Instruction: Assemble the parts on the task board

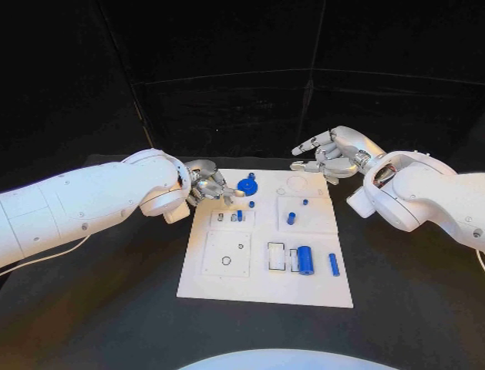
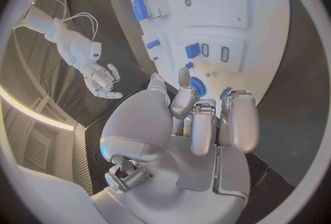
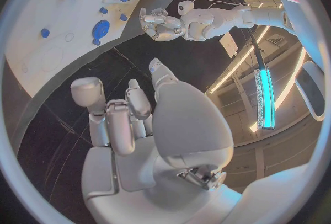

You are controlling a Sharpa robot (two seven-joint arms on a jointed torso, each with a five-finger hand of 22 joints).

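**A:** Start at the left hand [image 1: 209, 186]. What is it doing?

**B:** It sits at the far left corner of the task board [image 1: 226, 287], fingers curled in toward a blue round disc [image 1: 247, 187]. In the left wrist view that disc shows just past the fingertips [image 2: 184, 76], which are well clear of it. The disc is neither pinched nor nudged.

**A:** And the right hand [image 1: 333, 158]?

**B:** Off the board's far right corner, above the black table [image 1: 109, 308], fingers spread and loosely bent, holding nothing. The right wrist view agrees: bare palm [image 3: 138, 124], nothing in it.

**A:** Where are the other parts?

**B:** Moving out from the disc: small blue pieces just nearer on the left panel, a short blue peg [image 1: 292, 217] in the right middle panel, then a blue cylinder [image 1: 304, 258] and a slim blue bar [image 1: 333, 264] toward the near right corner.

**A:** So which step is this?

**B:** My reading is that the left hand is empty and moving past the disc toward the left panel, early in the assembly, since most parts lie loose.

**A:** Next move?

**B:** Probably a reach for one of the small blue pieces on the left panel, leaving the disc in place. The right hand looks free to steady the board.
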